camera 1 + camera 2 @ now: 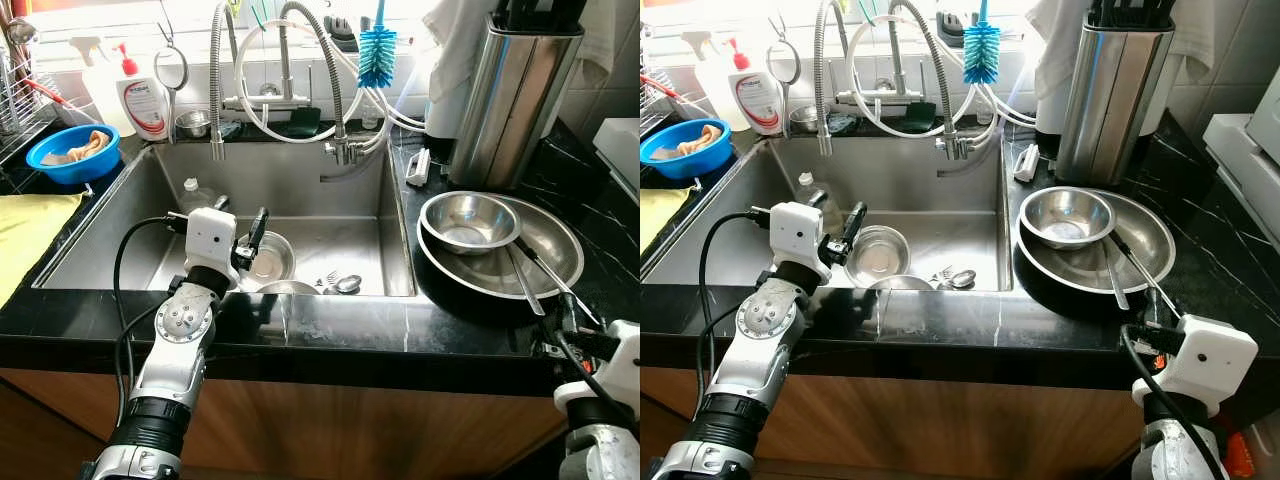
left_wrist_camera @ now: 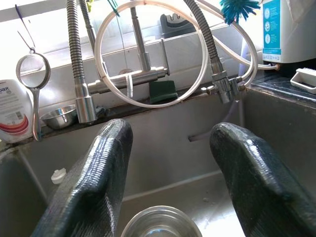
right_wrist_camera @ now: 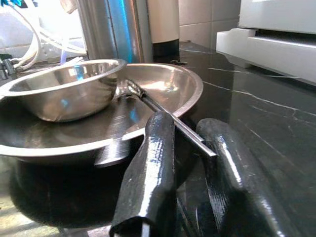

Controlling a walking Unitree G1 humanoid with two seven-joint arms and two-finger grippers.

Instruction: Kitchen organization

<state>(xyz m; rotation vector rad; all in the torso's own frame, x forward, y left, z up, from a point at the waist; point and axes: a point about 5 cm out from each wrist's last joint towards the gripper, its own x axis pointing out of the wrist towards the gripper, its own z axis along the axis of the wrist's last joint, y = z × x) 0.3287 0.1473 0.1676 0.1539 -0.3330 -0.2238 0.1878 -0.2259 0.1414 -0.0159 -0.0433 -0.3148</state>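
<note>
A small steel bowl (image 1: 268,258) lies in the sink (image 1: 300,180), next to a second bowl's rim (image 1: 285,288) and some spoons (image 1: 345,284). My left gripper (image 1: 250,235) hangs open well above the small bowl (image 2: 160,224), with nothing between its fingers (image 2: 103,163). On the black counter to the right, a wide steel bowl (image 1: 555,250) holds a smaller bowl (image 1: 468,222) and two long-handled utensils (image 1: 525,282). My right gripper (image 3: 185,123) sits low at the counter's front edge. Its fingers stand slightly apart, with the tip of one thin utensil handle (image 3: 170,118) between them.
Faucet hoses (image 1: 215,90) and a blue brush (image 1: 377,50) hang over the back of the sink. A steel knife block (image 1: 510,95) stands behind the bowls. At the left are a blue bowl (image 1: 70,152), a soap bottle (image 1: 143,95) and a yellow cloth (image 1: 25,230).
</note>
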